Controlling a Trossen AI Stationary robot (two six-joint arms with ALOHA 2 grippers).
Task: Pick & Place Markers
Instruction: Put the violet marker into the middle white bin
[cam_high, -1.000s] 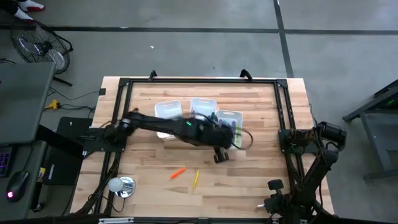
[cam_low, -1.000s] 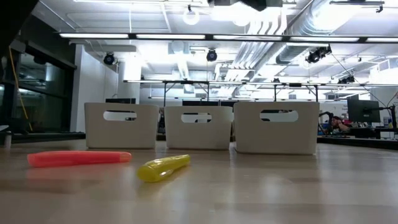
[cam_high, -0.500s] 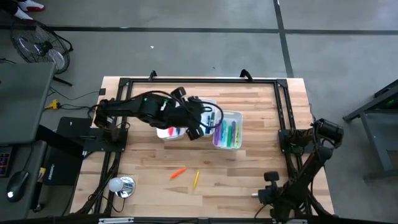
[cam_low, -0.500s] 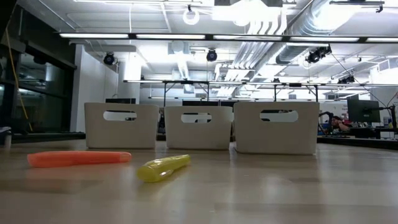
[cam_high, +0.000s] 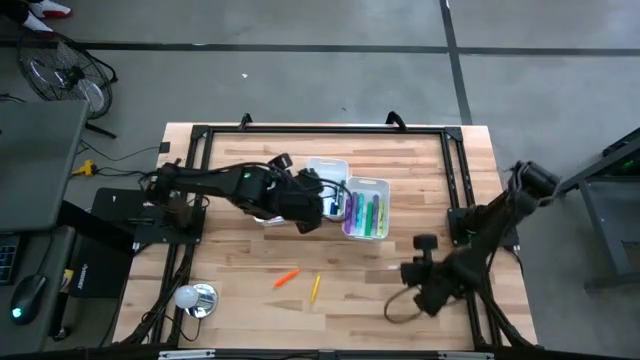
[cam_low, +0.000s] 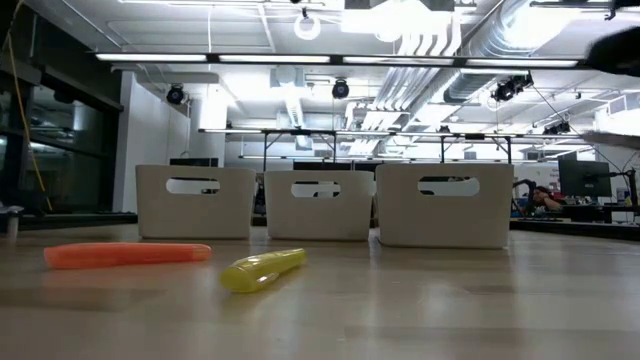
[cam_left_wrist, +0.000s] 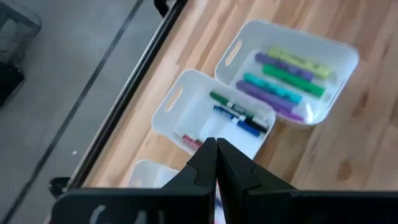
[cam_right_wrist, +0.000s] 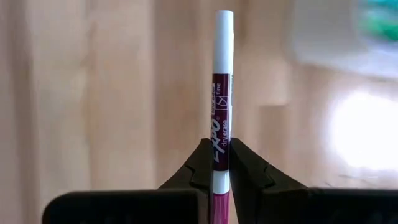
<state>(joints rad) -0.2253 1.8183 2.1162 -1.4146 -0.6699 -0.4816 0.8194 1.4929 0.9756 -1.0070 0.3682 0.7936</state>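
My right gripper (cam_right_wrist: 215, 163), above the table's near right part (cam_high: 408, 298), is shut on a maroon marker (cam_right_wrist: 221, 118) with a white tip. My left gripper (cam_left_wrist: 216, 148) hovers shut with nothing in it over the white bins (cam_high: 303, 212). The right bin (cam_left_wrist: 339, 59) holds green, purple and teal markers (cam_left_wrist: 283, 78). The middle bin (cam_left_wrist: 171, 112) holds green, blue and red ones (cam_left_wrist: 239, 115). An orange marker (cam_high: 287, 277) and a yellow one (cam_high: 315, 288) lie flat on the wood near the front. My right gripper pinches the maroon marker's barrel (cam_right_wrist: 217, 149) between its two fingers, at the printed label. The marker runs on along the fingers and sticks out past their tips, white end (cam_right_wrist: 224, 28) foremost. It is lifted clear of the table.
Three white bins stand in a row at the table's middle (cam_low: 315, 204); my left arm (cam_high: 225, 185) covers most of the left bin. A black frame rail (cam_high: 320, 130) rims the table. A small lamp (cam_high: 195, 297) sits at the near left corner.
My left gripper has drawn back from over the right bin toward the table's left and risen, staying shut. My right gripper has swung in from the near right corner toward the table's middle and up.
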